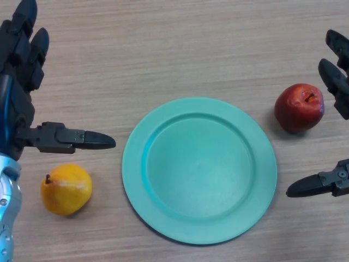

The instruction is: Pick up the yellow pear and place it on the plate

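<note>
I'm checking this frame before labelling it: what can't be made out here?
- Left hand: head view, palm and wrist cut off by the left edge.
- Right hand: mostly cut off by the right edge.
- Yellow pear, red apple, round teal plate: undersides hidden against the wooden table.

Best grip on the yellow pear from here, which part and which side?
Grip the yellow pear around its wide round body, not the narrow stem end at upper left. Come from above with the left hand, which hangs open just above it in the view; the plate sits on the pear's right, so the other sides look easier to approach. Right hand is open beside the red apple.
</note>
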### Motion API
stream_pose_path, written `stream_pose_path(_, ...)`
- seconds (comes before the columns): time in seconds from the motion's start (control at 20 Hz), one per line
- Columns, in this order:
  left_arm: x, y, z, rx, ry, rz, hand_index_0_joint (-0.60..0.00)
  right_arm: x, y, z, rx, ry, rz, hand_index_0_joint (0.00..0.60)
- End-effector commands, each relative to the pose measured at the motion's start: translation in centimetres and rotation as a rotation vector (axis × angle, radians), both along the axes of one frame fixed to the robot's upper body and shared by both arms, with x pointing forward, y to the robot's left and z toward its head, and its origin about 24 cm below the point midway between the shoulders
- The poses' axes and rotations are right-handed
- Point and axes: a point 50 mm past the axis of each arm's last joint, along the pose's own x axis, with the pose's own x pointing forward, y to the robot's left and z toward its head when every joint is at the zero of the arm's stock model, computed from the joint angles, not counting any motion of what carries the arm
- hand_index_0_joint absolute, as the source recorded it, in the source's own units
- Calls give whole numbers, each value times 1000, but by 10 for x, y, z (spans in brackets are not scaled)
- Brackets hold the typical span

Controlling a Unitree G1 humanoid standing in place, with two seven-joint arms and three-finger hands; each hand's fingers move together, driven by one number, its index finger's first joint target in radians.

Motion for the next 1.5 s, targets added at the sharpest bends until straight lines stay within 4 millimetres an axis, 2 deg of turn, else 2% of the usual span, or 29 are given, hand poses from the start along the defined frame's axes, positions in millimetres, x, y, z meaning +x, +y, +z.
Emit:
stream_pose_path(0.05, -13, 14, 34, 55, -221, 61, 0, -10, -7, 30, -36, -199, -31, 0)
stream_pose_path(0.35, -15, 15, 36, 58, -216, 51, 0, -9, -6, 28, -37, -191, -28, 0)
stream_pose_path(0.55, -31, 20, 35, 75, -197, 39, 0, -6, -4, 24, -34, -177, -22, 0)
stream_pose_path(0.75, -52, 35, 35, 127, -204, 86, 0, 0, -1, 24, -36, -174, -9, 0)
stream_pose_path(0.95, -62, 54, 18, 151, -145, 120, 0, 6, 1, 27, -43, -177, 5, 0)
stream_pose_path(1.2, -74, 63, -23, 226, -87, 122, 0, 10, -4, 29, -59, -230, -17, 0)
stream_pose_path(1.5, -70, 82, -63, 205, -20, 231, 0, 11, -7, 31, -52, -232, -17, 0)
